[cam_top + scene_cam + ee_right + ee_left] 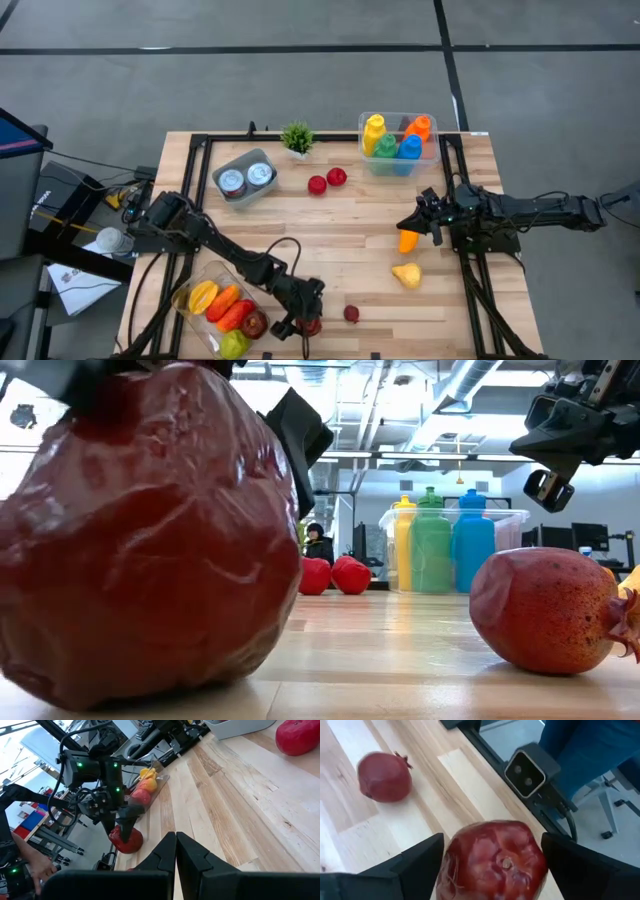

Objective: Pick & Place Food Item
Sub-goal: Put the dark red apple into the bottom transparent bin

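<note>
Filling most of the low view, a dark red apple [150,540] sits on the wooden table [360,270] at its front edge, just beside the clear fruit tray [190,285]. The left gripper [490,865] is down around it, its 2 fingers [420,862] spread on either side; the left wrist view shows slim gaps between pads and skin, so the apple looks bracketed rather than pinched. A small pomegranate [385,776] lies near the apple, on the side away from the tray. My reading is that the grasp step is in hand: the next move calls for the fingers to close squarely on the apple, then a lift and a short carry to the tray, which already holds several pieces of fruit. The skin is glossy and round, so an off-centre squeeze could roll it off the table edge. The right gripper [175,851] hovers well away from the tray, fingers pressed together and holding nothing.
</note>
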Available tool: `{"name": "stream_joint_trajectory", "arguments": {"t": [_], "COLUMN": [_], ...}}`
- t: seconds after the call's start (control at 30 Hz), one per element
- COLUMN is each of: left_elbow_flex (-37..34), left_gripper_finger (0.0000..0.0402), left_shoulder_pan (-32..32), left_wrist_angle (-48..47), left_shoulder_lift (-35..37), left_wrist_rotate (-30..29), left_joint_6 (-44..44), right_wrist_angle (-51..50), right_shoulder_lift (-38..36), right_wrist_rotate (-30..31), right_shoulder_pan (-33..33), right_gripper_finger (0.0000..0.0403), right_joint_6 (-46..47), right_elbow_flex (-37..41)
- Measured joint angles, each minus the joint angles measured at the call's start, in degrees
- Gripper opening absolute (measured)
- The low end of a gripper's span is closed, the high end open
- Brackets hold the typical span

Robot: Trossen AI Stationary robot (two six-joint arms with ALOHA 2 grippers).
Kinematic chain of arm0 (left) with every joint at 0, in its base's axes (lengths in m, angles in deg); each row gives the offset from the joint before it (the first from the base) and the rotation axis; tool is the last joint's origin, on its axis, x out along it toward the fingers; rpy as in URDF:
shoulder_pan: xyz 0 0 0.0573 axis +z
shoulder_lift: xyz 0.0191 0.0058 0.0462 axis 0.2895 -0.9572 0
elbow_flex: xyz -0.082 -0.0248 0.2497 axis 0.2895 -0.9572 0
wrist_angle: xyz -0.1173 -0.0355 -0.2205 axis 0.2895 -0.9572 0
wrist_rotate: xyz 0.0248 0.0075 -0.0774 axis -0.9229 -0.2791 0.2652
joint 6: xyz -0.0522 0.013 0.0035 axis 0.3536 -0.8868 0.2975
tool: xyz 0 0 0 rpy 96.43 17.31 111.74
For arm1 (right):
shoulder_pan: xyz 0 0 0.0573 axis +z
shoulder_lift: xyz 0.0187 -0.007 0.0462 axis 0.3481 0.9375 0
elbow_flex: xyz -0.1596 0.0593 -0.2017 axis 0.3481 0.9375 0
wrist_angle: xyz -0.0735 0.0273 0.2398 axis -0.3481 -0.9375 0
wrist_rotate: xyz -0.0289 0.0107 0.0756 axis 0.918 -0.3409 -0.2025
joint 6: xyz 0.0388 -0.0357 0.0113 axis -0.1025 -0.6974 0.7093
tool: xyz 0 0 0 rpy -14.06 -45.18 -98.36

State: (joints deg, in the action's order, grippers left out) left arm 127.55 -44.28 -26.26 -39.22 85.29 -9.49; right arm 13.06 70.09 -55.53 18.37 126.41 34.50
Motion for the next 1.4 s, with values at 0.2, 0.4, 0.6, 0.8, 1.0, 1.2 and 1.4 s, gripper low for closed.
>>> {"name": "stream_joint_trajectory", "arguments": {"t": [0.2, 0.4, 0.6, 0.8, 1.0, 1.2, 1.4], "left_elbow_flex": [0.00, 0.00, 0.00, 0.02, 0.03, 0.02, 0.02], "left_gripper_finger": [0.0277, 0.0242, 0.0242, 0.0241, 0.0247, 0.0245, 0.0252], "left_shoulder_pan": [1.44, 3.51, 5.87, 10.54, 15.37, 16.10, 9.26], "left_wrist_angle": [-0.10, -1.09, -5.96, -10.89, -17.42, -31.70, -50.01], "left_shoulder_lift": [0.12, 0.37, 2.34, 8.51, 19.70, 33.65, 44.80], "left_wrist_rotate": [-0.22, -0.21, -0.54, -6.68, -11.99, -11.73, -9.80], "left_joint_6": [0.00, 0.02, 0.02, 0.01, 7.89, 33.27, 53.29], "right_wrist_angle": [0.00, 0.00, 0.02, 0.05, 0.02, -0.01, 0.02], "right_shoulder_lift": [-0.01, -0.02, 0.00, -0.02, 0.00, 0.00, 0.00], "right_wrist_rotate": [-0.01, 0.00, 0.00, -0.02, -0.02, -0.02, 0.00], "right_shoulder_pan": [0.00, -0.02, 0.00, 0.00, -0.01, 0.00, 0.00], "right_gripper_finger": [0.0006, 0.0006, 0.0006, 0.0006, 0.0006, 0.0006, 0.0006], "right_joint_6": [-0.01, 0.00, -0.02, 0.00, -0.02, -0.02, 0.00], "right_elbow_flex": [0.00, 0.00, 0.00, 0.00, 0.00, 0.00, 0.00]}}
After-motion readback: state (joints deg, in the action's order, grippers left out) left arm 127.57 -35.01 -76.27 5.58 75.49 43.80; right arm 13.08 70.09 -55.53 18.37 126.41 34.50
